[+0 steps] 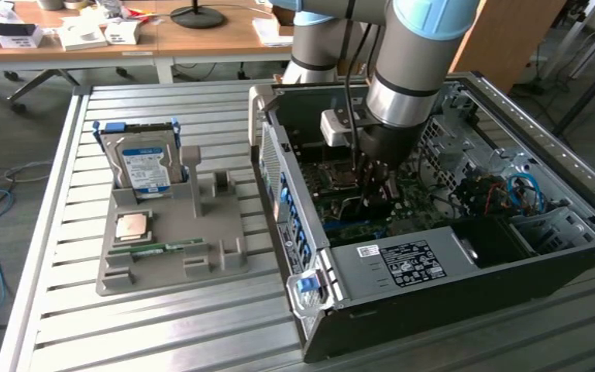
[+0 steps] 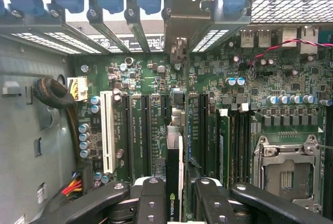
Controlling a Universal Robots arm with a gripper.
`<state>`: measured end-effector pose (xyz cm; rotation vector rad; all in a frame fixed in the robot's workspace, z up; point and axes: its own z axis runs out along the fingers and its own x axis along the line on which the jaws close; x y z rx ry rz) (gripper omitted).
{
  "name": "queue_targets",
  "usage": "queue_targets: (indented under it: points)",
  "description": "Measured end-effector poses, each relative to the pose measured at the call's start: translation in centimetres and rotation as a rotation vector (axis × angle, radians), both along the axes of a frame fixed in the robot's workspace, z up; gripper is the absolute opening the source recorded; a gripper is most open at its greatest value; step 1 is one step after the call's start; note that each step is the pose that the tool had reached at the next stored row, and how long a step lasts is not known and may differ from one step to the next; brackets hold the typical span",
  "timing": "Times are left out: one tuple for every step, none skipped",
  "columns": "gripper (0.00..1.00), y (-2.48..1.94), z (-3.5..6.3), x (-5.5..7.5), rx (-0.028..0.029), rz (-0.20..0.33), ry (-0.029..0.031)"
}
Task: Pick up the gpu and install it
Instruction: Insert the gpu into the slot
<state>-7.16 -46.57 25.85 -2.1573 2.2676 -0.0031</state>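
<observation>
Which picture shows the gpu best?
The wrist view: the gpu stands edge-on between the fingers, held over the motherboard slots, its silver bracket reaching the case's rear openings. In the exterior view the arm hides most of it inside the case.

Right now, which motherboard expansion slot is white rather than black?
The long white slot, outermost in the row beside the bare case wall; its neighbours are black. The gripper holds the gpu.

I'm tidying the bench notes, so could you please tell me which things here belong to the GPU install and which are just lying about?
In the job:
- gpu, edge-on in the claw
- open computer case
- motherboard

Lying about:
- hard drive
- grey parts holder
- memory stick
- processor chip
</observation>
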Motion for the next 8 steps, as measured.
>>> queue_targets:
  points:
    - [0.26,0.0,0.0,0.0,0.0001,0.0,0.0]
    - [0.26,0.0,0.0,0.0,0.0002,0.0,-0.0001]
    - [0.26,0.0,0.0,0.0,0.0002,0.0,-0.0002]
    - [0.26,0.0,0.0,0.0,0.0002,0.0,-0.0002]
    - [0.26,0.02,0.01,0.0,0.0001,0.0,-0.0001]
    - [0.26,0.05,0.01,0.0,0.0,0.0,-0.0001]
    - [0.26,0.09,0.01,-0.01,0.0,0.0,-0.0001]
    - [0.26,0.11,0.0,-0.01,0.0002,0.0,-0.0002]
